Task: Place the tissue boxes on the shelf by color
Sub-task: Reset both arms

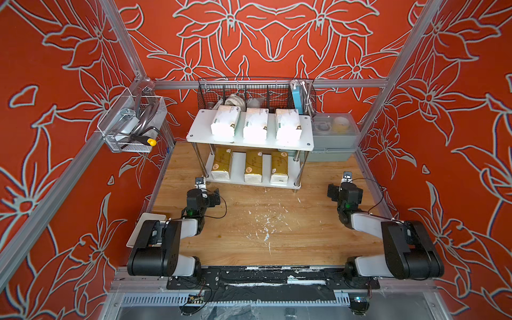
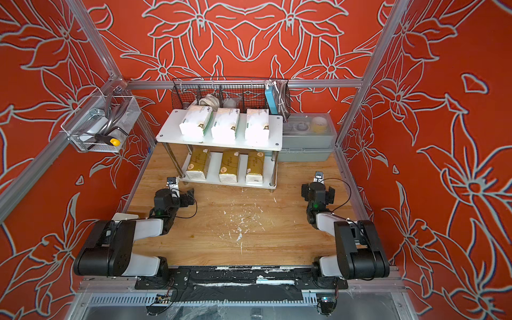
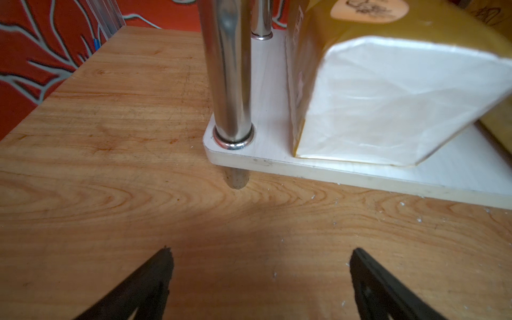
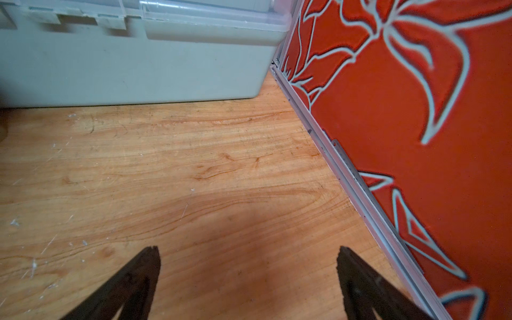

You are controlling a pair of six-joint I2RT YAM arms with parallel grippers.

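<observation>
Three white tissue boxes with green print lie side by side on the top board of the shelf, and three gold tissue boxes stand in a row on its lower board, their lettering too small to read in both top views. In the left wrist view the nearest gold pack's round logo shows only a dark, blurred drawing cut by the frame edge. The left end effector hangs over the worktop just before the shelf's chrome leg, fingers apart and empty; the right end effector, likewise apart and empty, faces the grey bin.
</observation>
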